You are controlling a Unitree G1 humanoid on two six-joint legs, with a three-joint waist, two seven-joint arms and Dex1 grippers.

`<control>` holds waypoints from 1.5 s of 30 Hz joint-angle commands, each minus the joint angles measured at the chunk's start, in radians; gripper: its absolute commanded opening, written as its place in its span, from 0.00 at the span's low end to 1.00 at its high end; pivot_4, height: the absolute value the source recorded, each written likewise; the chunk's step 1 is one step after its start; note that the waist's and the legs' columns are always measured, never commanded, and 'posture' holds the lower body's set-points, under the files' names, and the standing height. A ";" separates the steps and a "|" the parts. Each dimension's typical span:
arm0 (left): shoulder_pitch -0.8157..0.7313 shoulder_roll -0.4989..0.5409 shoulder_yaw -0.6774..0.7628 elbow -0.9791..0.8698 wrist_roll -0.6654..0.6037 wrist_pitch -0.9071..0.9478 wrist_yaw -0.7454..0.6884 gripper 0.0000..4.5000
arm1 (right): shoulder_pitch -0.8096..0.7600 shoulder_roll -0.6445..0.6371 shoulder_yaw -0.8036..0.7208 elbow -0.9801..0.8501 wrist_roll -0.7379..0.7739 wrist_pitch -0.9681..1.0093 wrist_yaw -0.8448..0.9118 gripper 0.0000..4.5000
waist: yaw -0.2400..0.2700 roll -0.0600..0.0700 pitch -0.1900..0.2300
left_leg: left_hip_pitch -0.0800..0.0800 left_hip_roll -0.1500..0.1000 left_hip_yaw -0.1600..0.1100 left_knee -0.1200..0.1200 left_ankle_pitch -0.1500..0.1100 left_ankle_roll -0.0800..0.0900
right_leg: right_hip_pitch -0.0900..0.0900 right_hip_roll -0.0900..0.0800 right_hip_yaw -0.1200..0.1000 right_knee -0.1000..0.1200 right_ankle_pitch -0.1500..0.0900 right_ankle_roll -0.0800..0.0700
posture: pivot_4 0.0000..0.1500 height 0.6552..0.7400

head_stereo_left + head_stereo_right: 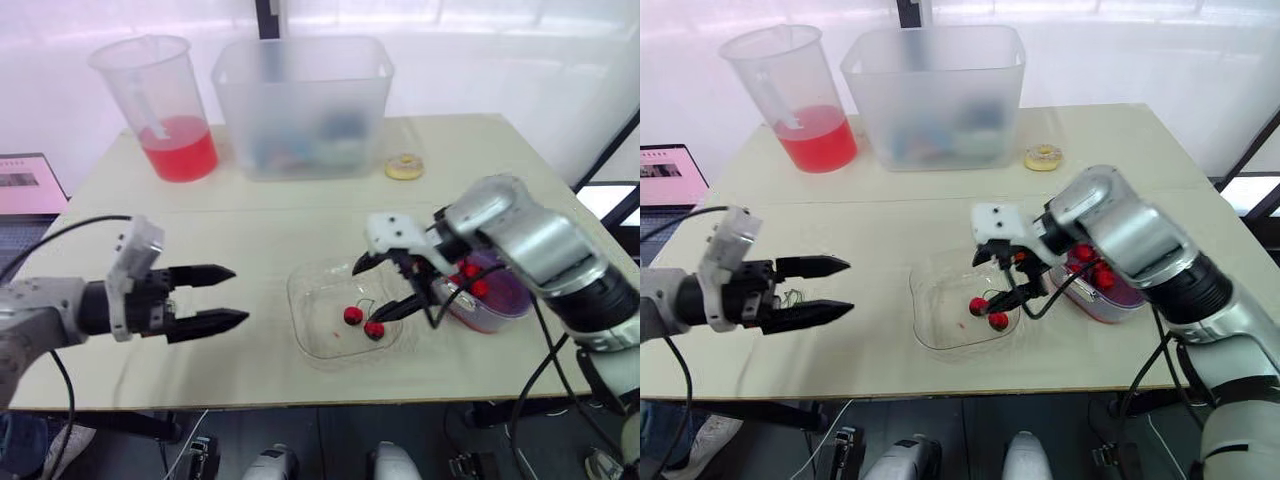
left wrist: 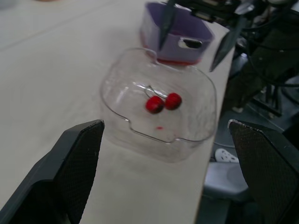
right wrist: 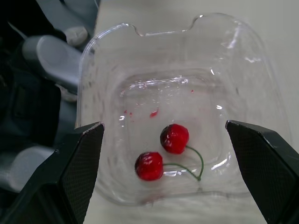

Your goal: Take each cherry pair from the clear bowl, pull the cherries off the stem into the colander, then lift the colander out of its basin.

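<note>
Sitting on beige table (image 1: 300,220), clear bowl (image 1: 318,343) beneath spread right hand (image 1: 368,292), left hand (image 1: 240,295) spread too

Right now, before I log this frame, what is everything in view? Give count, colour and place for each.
table: 1, pale beige, under everything
clear bowl: 1, transparent, front centre of the table
cherry pair: 1, red with a green stem, lying in the clear bowl
colander: 1, purple, just right of the clear bowl
loose cherries: a few, red, in the colander
jug: 1, clear with red liquid, back left
tub: 1, translucent white, back centre
small ring: 1, yellow, right of the tub
laptop: 1, dark, beyond the table's left edge
left gripper: 1, black fingers, open, left of the clear bowl
right gripper: 1, black fingers, open, above the clear bowl
</note>
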 commanded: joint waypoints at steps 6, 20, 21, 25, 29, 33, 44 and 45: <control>0.037 -0.078 -0.040 -0.101 -0.013 -0.053 0.094 0.99 | -0.012 0.068 0.126 -0.008 -0.124 -0.047 -0.044 1.00 | -0.002 0.000 0.000 | 0.000 0.000 0.000 0.000 0.000 0.000 | 0.000 0.000 0.000 0.000 0.000 0.000 | 1.00 1.00; 0.046 -0.127 -0.051 -0.158 -0.060 -0.083 0.210 1.00 | -0.004 0.106 0.280 0.013 -0.392 -0.156 -0.048 0.50 | 0.000 0.000 0.000 | 0.000 0.000 0.000 0.001 0.000 0.000 | 0.001 0.000 0.000 0.000 0.000 0.000 | 1.00 1.00; 0.046 -0.126 -0.054 -0.163 -0.062 -0.082 0.214 1.00 | -0.005 0.108 0.283 0.016 -0.407 -0.161 -0.050 0.50 | -0.001 0.000 0.000 | 0.000 0.000 0.000 0.001 0.000 0.000 | 0.001 0.000 0.000 0.000 0.000 0.000 | 1.00 1.00; 0.036 -0.130 -0.066 -0.166 -0.041 -0.098 0.236 1.00 | -0.012 0.114 0.283 0.025 -0.441 -0.150 -0.036 0.50 | -0.002 0.000 0.000 | 0.000 0.000 0.000 0.000 0.000 0.000 | 0.000 0.000 0.000 0.000 0.000 0.000 | 1.00 1.00; 0.002 -0.139 -0.066 -0.167 -0.070 -0.101 0.262 1.00 | -0.008 0.125 0.291 0.027 -0.475 -0.145 -0.025 0.50 | -0.001 0.000 0.000 | 0.000 0.000 0.000 0.000 0.000 0.000 | 0.001 0.000 0.000 0.000 0.000 0.000 | 1.00 1.00; -0.004 -0.130 -0.074 -0.167 -0.059 -0.106 0.267 1.00 | 0.002 0.143 0.297 0.029 -0.499 -0.141 -0.020 0.50 | -0.002 0.000 0.000 | 0.000 0.000 0.000 0.000 0.000 0.000 | 0.001 0.000 0.000 0.000 0.000 0.000 | 1.00 1.00; 0.018 -0.095 -0.072 -0.139 -0.012 -0.118 0.244 1.00 | -0.012 0.185 0.270 0.039 -0.510 -0.190 0.001 0.09 | -0.003 0.000 0.000 | 0.000 0.000 0.000 0.000 0.000 0.000 | 0.000 0.001 0.000 0.000 0.000 0.000 | 1.00 1.00; 0.025 -0.090 -0.071 -0.125 -0.003 -0.120 0.234 1.00 | -0.024 0.194 0.268 0.040 -0.502 -0.237 0.011 0.09 | -0.003 0.000 0.000 | 0.000 0.000 0.000 0.000 0.000 0.000 | 0.000 0.001 0.000 0.000 0.000 0.000 | 1.00 1.00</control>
